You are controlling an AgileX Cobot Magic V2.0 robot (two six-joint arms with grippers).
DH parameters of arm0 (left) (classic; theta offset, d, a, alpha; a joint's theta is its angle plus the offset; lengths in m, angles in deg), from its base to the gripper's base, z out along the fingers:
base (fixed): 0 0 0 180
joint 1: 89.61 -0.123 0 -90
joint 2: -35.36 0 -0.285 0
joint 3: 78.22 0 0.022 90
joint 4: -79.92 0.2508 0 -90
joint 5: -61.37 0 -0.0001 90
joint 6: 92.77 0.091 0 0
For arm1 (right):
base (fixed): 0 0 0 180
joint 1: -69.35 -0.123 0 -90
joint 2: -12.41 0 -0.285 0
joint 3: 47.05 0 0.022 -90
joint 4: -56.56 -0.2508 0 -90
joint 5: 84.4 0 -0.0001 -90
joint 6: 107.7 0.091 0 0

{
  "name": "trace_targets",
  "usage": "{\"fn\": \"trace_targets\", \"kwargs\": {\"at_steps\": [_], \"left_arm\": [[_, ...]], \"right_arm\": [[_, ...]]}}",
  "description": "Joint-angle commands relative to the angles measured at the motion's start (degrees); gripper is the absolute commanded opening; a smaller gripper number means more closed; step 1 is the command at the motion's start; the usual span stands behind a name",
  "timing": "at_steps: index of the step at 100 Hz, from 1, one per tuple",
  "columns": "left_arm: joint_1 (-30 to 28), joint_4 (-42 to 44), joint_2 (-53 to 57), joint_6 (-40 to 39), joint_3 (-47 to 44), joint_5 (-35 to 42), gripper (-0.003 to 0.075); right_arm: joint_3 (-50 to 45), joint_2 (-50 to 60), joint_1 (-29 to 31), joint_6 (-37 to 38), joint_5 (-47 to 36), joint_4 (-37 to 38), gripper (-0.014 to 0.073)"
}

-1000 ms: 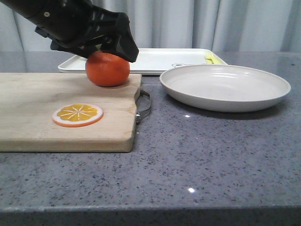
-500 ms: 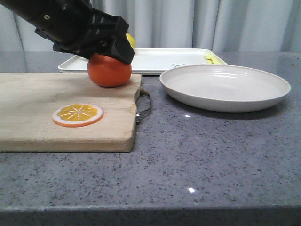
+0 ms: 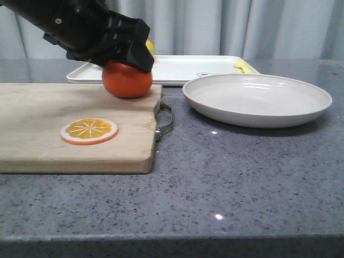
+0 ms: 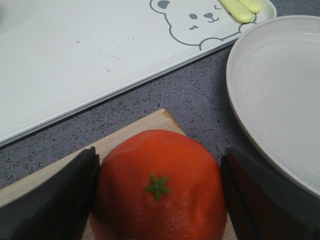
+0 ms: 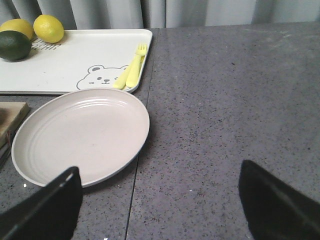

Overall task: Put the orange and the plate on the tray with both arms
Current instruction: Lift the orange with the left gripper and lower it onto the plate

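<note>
The orange point(image 3: 127, 80) is at the far right corner of the cutting board, green stem scar facing the left wrist camera point(image 4: 160, 185). My left gripper point(image 3: 128, 67) comes down over it, and its two black fingers point(image 4: 60, 200) press against the fruit's sides, so it is shut on it. The off-white plate point(image 3: 257, 99) lies on the grey table right of the board and in front of the white tray point(image 3: 183, 69). My right gripper point(image 5: 160, 200) hangs open over bare table beside the plate point(image 5: 80, 140) and holds nothing. It does not appear in the front view.
The wooden cutting board point(image 3: 54, 123) has a metal handle point(image 3: 166, 119) and carries an orange slice point(image 3: 88, 131). On the tray point(image 5: 75, 60) lie two lemons point(image 5: 48, 28), a dark lime point(image 5: 14, 45) and yellow cutlery point(image 5: 132, 70).
The left gripper has closed on the orange, which has shifted slightly to the right, toward the board's corner. The plate, the slice and the tray are unmoved.
</note>
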Motion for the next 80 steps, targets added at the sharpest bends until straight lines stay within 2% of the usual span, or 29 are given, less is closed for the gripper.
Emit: {"fn": "trace_targets", "kwargs": {"at_steps": [1,20,32,46,66,80], "left_arm": [[0.24,-0.54,1.17,-0.20,1.91,-1.71,0.0225],[0.49,-0.76,1.17,-0.20,6.90,-8.86,0.0224],[2.09,-1.26,1.17,-0.20,10.06,-9.65,0.0224],[5.12,-1.24,1.07,-0.20,13.36,-8.10,0.0224],[9.67,-2.11,-1.02,-0.20,14.02,-0.71,0.0224],[12.05,-2.48,-4.85,-0.20,16.08,-0.42,0.0224]], "right_arm": [[2.01,-0.81,0.18,-0.47,-4.00,0.13,0.0633],[2.01,-0.81,0.18,-0.47,-4.00,0.13,0.0633],[2.01,-0.81,0.18,-0.47,-4.00,0.13,0.0633],[2.01,-0.81,0.18,-0.47,-4.00,0.13,0.0633],[2.01,-0.81,0.18,-0.47,-4.00,0.13,0.0633],[2.01,-0.81,0.18,-0.47,-4.00,0.13,0.0633]]}}
